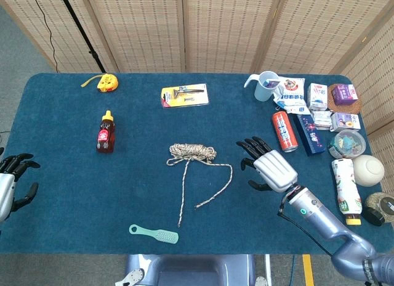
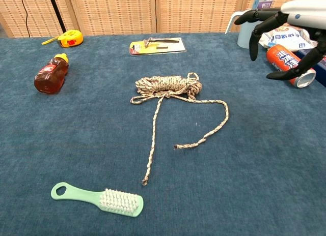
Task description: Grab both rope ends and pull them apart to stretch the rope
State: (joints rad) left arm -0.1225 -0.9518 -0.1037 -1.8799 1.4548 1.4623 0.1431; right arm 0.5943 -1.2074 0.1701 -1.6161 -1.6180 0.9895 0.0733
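Observation:
A speckled rope lies coiled mid-table. One tail runs straight toward the front and ends at a tip. The other tail loops right and ends at a tip. My right hand hovers open above the table, right of the coil, fingers spread and holding nothing. At the table's left front edge, my left hand is open and far from the rope; only the head view shows it.
A mint brush lies just front-left of the straight tail's tip. A syrup bottle, tape measure and razor pack sit further back. A cup, orange can and packets crowd the right side.

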